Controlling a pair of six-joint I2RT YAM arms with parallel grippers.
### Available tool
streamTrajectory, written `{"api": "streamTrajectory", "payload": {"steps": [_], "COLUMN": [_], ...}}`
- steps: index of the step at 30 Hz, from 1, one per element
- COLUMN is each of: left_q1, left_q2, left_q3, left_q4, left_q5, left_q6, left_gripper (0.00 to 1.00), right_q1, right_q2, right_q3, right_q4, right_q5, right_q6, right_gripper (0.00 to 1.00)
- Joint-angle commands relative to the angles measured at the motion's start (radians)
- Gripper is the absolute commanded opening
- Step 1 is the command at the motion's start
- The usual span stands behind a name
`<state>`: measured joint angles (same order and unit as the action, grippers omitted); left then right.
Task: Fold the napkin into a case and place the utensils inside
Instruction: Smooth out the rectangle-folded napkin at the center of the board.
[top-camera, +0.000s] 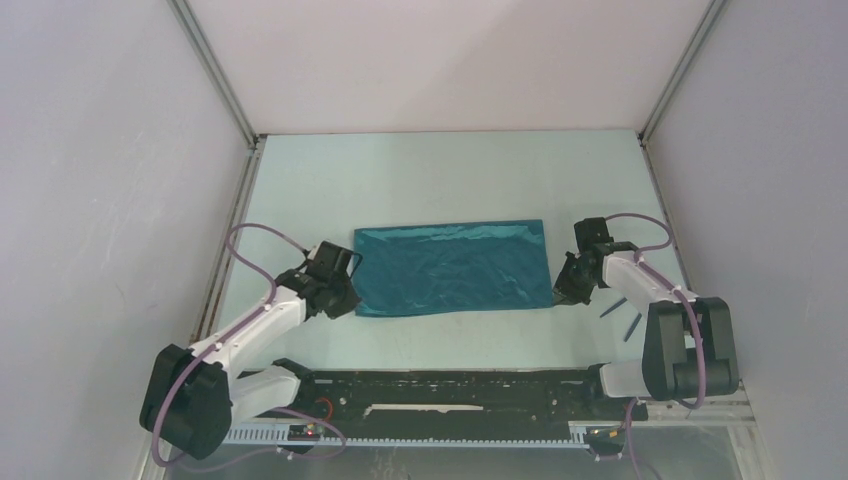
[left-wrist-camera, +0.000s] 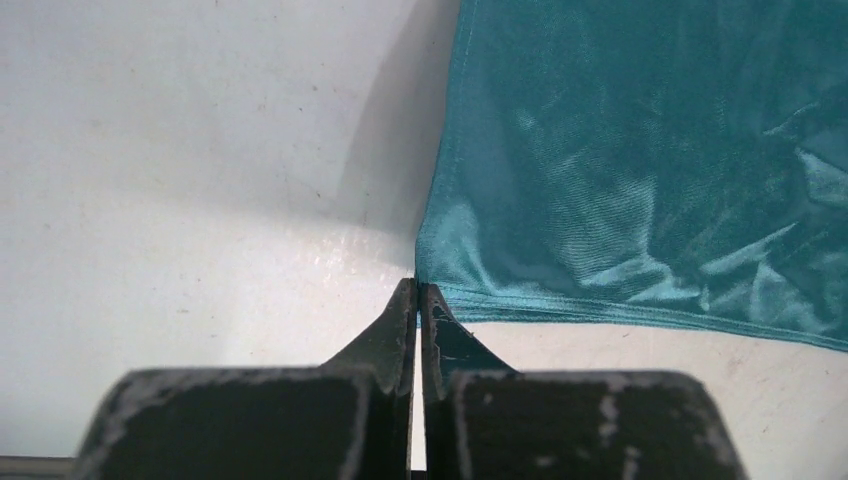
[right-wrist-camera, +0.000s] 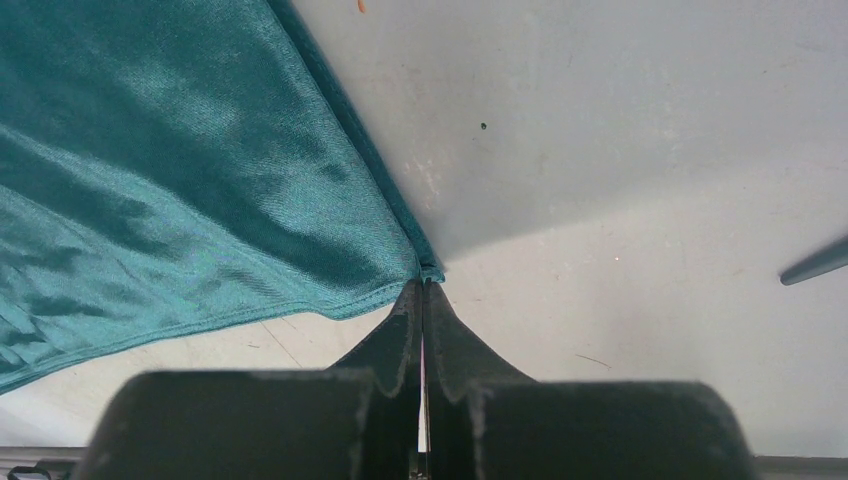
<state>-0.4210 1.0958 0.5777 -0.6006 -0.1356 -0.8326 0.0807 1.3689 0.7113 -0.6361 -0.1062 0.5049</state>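
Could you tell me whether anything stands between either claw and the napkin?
Nothing visible does: the left claw and right claw are each shut on a near corner of the napkin; the utensils lie off to its right.

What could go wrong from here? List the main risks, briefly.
1. The left hand and the right hand each seem to pinch only the very tip of a near corner of the napkin. The shiny cloth may slip out when lifted.
2. The utensils lie close beside the right arm, so a swing of that arm could knock them.
3. If the hands rise unevenly, the fold could come out crooked.
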Motion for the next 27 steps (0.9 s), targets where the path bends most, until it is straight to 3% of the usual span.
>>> {"api": "streamTrajectory", "payload": {"steps": [1, 27], "left_q1": [-0.01, -0.031], "left_q2": [-0.019, 0.039], "left_q3": [-0.001, -0.038], "left_q4": [-0.032, -0.001], "left_q5": [0.005, -0.01], "left_q6": [-0.017, -0.03], "left_gripper": [0.0, 0.0], "right_q1": [0.002, 0.004], "right_q2": [-0.025, 0.017], "right_q3": [-0.004, -0.004], "right_q4": [-0.004, 0.024], "right_q5": [0.005, 0.019], "right_q6": [0.013, 0.011], "right_gripper": [0.0, 0.0]}}
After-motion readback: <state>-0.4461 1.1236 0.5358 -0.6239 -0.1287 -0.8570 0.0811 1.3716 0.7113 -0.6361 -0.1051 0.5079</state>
